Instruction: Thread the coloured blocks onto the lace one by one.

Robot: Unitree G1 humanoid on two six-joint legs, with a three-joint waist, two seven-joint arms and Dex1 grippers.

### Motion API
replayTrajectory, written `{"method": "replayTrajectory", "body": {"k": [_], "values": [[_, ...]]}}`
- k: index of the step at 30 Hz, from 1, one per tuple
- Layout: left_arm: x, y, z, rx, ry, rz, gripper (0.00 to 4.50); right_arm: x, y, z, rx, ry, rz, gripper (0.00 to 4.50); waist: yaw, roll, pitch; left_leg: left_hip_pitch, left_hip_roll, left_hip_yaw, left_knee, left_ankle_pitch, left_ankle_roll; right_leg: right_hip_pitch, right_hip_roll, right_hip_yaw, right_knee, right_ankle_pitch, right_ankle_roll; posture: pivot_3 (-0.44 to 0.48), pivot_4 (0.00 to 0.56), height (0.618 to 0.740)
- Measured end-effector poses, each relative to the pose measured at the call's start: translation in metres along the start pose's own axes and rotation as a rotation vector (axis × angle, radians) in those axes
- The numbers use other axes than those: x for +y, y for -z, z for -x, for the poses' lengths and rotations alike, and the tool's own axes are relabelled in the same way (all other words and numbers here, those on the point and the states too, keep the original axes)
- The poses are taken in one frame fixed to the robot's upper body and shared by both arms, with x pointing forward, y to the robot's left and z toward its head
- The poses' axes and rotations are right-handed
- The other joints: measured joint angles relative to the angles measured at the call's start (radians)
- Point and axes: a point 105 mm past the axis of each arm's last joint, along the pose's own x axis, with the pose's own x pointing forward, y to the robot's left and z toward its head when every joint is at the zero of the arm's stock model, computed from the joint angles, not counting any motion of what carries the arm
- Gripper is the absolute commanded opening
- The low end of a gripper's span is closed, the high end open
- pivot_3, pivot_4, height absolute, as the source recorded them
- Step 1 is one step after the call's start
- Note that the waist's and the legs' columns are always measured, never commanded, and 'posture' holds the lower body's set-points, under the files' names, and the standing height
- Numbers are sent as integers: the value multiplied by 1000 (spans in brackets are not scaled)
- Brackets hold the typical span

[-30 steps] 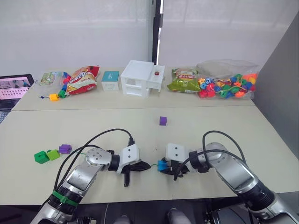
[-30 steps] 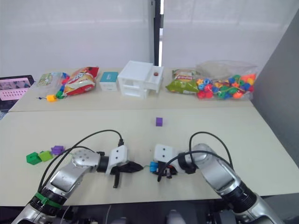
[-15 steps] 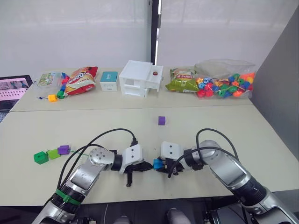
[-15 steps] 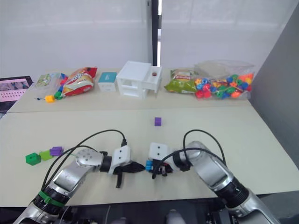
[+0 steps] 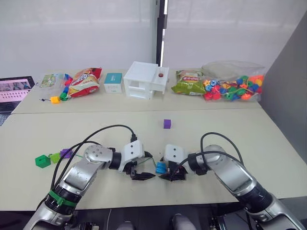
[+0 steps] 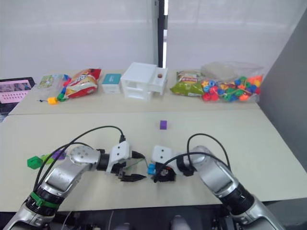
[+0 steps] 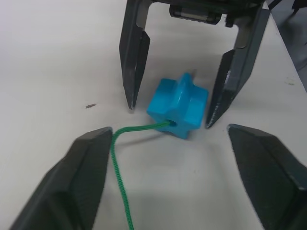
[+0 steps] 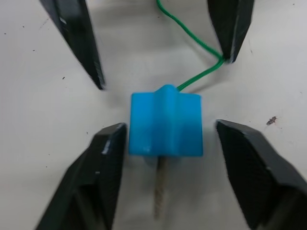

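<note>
Blue block (image 8: 166, 123) is sat between the spread right claw (image 8: 168, 158), pale lace (image 7: 120, 163) tip poking claw-ward; left claw (image 7: 172, 177) is also spread.

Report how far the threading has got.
Done: the blue block sits on the lace, whose pale tip pokes out its far side. In hand: nothing; the left end effector and right end effector flank it, both open. Left: the purple block mid-table; another purple block and two green blocks are already on the lace.
</note>
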Motion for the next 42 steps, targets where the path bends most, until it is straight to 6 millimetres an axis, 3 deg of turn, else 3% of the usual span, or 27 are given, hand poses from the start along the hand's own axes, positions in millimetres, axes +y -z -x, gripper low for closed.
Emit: {"method": "replayTrajectory", "body": {"k": [7, 15, 30, 42], "values": [[-9, 5, -7, 25, 48, 12, 4106, 1, 11, 13, 36, 18, -21, 4468, 5, 0, 0, -1, 0, 0, 0, 0, 0, 0, 0, 0, -1, 0, 0, 0, 150, 740], [-21, 17, 8, 41, 137, 112, 4106, -1, 12, 14, 38, 53, -24, 4468, -1, 0, 0, -1, 0, 0, 0, 0, 0, 0, 0, 0, -1, 0, 0, 0, 150, 740], [2, -7, 24, -79, 48, 158, 4106, 3, 11, 15, 34, 107, -53, 4468, -1, 0, 0, -1, 0, 0, 0, 0, 0, 0, 0, 0, -1, 0, 0, 0, 150, 740], [-1, -1, 19, -36, 58, 143, 4303, 3, 10, 14, 29, 116, -61, 4491, -2, 0, 0, -1, 0, 0, 0, 0, 0, 0, 0, 0, -1, 0, 0, 0, 150, 740]]}}
